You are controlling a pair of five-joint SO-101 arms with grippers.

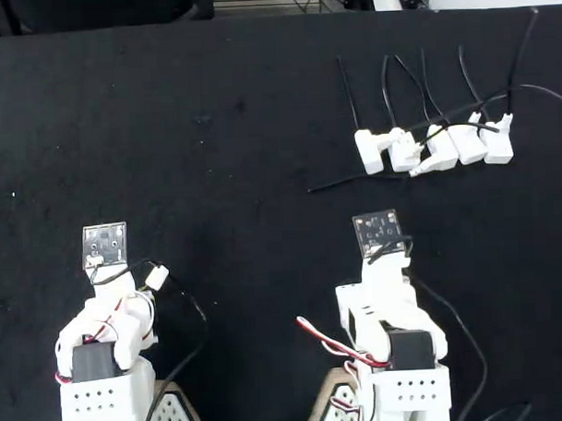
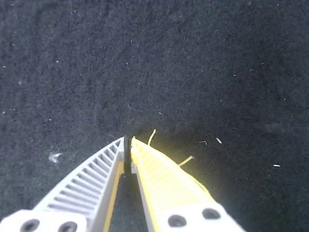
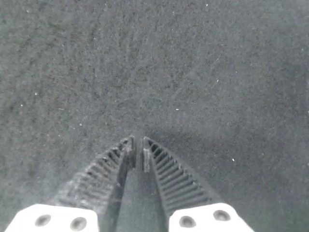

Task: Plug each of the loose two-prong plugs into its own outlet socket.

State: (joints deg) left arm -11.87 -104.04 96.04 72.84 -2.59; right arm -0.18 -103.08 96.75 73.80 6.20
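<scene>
A row of several white sockets and two-prong plugs lies at the far right of the black table, with thin black cords running away from it. One white plug lies tilted just in front of the row. My left gripper is shut with nothing in it, low over bare cloth. My right gripper is also shut and holds nothing. Both arms are folded back at the near edge, the left arm and the right arm, far from the plugs.
A loose black cord stretches left from the plug row. A small white connector on a black cable hangs beside the left arm. More cable trails by the right arm's base.
</scene>
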